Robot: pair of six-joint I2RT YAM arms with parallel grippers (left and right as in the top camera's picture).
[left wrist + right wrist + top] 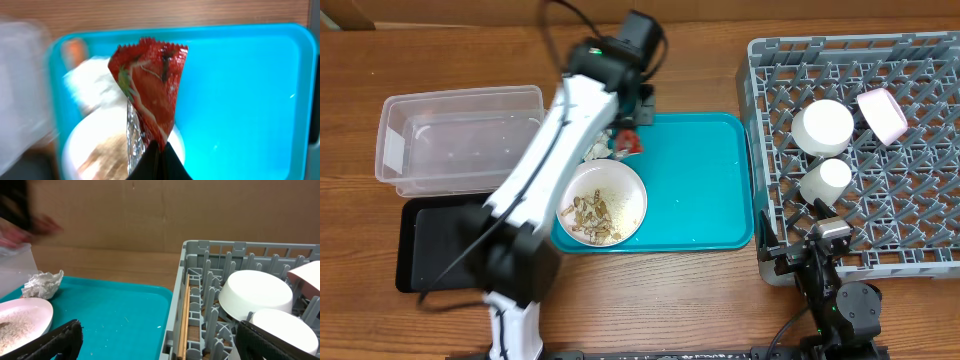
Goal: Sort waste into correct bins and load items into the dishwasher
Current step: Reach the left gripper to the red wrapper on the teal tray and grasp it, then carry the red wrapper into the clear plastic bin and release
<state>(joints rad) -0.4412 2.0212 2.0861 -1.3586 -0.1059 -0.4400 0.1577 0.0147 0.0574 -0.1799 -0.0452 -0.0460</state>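
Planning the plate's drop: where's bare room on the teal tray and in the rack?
Teal tray: right half bare, between plate and rack. Rack: near rows and right edge free; white bowl, cup and tilted bowl crowd the far middle. Tray's far-left corner crowded: napkin, left gripper shut on red wrapper.

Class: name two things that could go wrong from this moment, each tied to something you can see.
1. The left gripper has its jaws on just one narrow end of the red foil wrapper; it could slip out and drop onto the white plate of food scraps close by.
2. The clear tub and black tray lie side by side, so a loose release might land it in the wrong one.
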